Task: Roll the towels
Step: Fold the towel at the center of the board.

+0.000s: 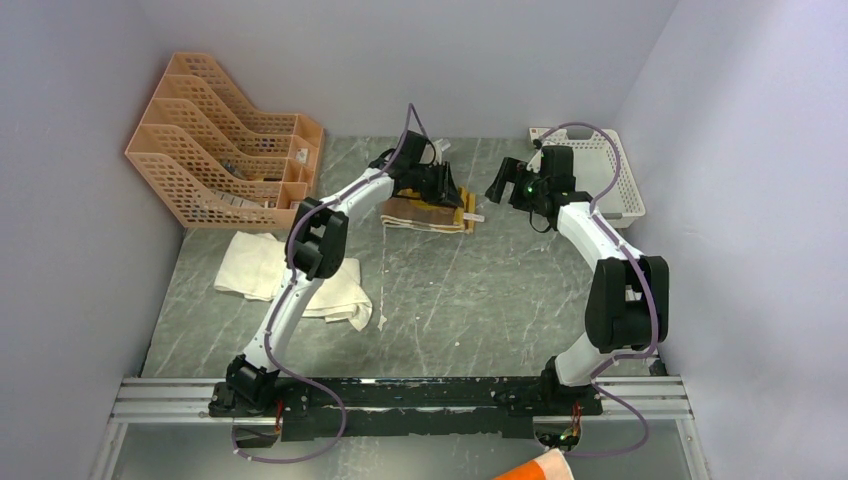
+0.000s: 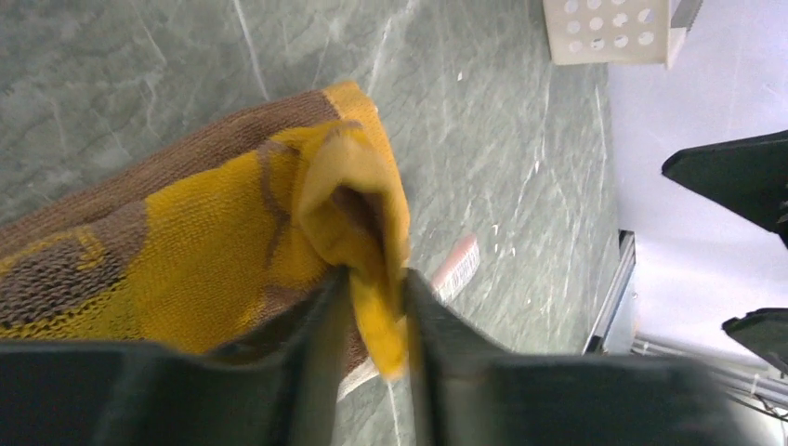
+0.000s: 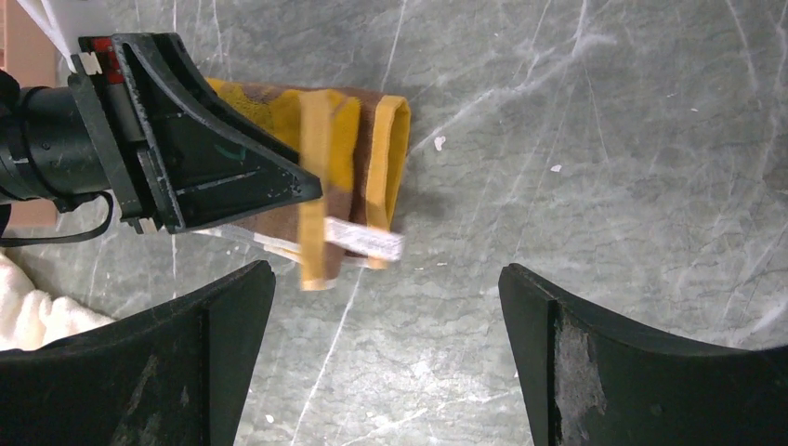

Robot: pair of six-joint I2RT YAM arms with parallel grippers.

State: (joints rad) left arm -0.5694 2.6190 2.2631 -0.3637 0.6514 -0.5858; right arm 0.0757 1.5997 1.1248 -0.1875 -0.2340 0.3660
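Soft, light and limp by the look of it: judged easy to lift, quick to sag wherever unsupported, and in no way fragile. Found at the far middle of the grey marble-veined bench (image 1: 480, 300), folded flat in several layers: a brown-and-mustard-yellow knitted towel (image 1: 428, 212). Shows a coarse looped weave in the left wrist view. Likely grippy against the fingers rather than slippery, though apt to slide whole across the smooth stone.

Best taken at a hem or corner, pinching only the layers wanted. For an even roll, probably better held at both ends of one short edge.

Clenched on a raised yellow flap at the end nearer the right arm: the left pincer (image 2: 372, 288), with a small puckered pocket of cloth just above the fingers. Spread wide and holding nothing: the right pincer (image 3: 386, 279), hovering over bare stone just beside that same end.

Worth noting the thin white care label (image 3: 362, 240) poking from the fold, judged too flimsy to pull by.

Elsewhere:
- beside the left arm, a rumpled cream terry towel (image 1: 290, 280), thicker and fluffier
- at the far left, a stiff orange plastic lattice file rack (image 1: 220, 150)
- at the far right, a white perforated plastic basket (image 1: 610, 175)
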